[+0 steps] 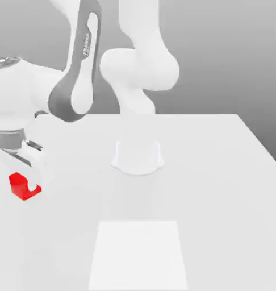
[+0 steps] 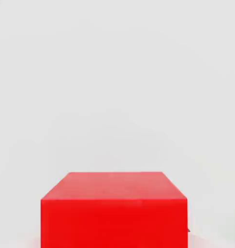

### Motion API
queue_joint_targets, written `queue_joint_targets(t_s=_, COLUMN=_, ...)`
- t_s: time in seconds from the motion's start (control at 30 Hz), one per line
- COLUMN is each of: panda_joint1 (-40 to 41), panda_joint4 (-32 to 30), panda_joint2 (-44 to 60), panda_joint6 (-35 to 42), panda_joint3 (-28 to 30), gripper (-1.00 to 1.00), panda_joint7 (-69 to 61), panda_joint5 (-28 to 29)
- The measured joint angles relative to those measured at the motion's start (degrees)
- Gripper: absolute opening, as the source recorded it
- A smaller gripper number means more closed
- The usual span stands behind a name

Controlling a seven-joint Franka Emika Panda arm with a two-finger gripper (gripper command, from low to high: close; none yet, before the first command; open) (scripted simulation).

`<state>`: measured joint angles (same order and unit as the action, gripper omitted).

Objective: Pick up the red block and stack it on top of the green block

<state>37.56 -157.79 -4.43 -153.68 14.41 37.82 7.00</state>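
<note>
Clamping the red block [image 1: 19, 185] between its fingers at the exterior view's far left, the gripper [image 1: 24, 177] holds it close under the hand, likely ready for carrying. To the right stand the arm's base [image 1: 138, 154] and the white table [image 1: 220, 170].

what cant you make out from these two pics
- Red block, exterior view: part of it is covered by a gripper finger, so the contact faces are hidden.
- Red block, hand view: its lower part is cut off by the picture edge.
- Whether the block rests on the table or hangs clear: cannot tell.
</note>
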Motion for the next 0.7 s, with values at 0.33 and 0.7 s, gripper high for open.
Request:
queue_joint_targets(t_s=0.33, panda_joint1=4.97, panda_joint4=-3.87, panda_joint2=-0.73, panda_joint6=-1.32, panda_joint3=10.96, gripper=-1.0, panda_joint7=-21.36, panda_joint5=-9.09)
queue_joint_targets(t_s=0.7, panda_joint1=2.99, panda_joint4=-3.16, panda_joint2=8.7, panda_joint6=-8.39, panda_joint3=9.74, gripper=-1.0, panda_joint7=-31.16, panda_joint5=-22.78)
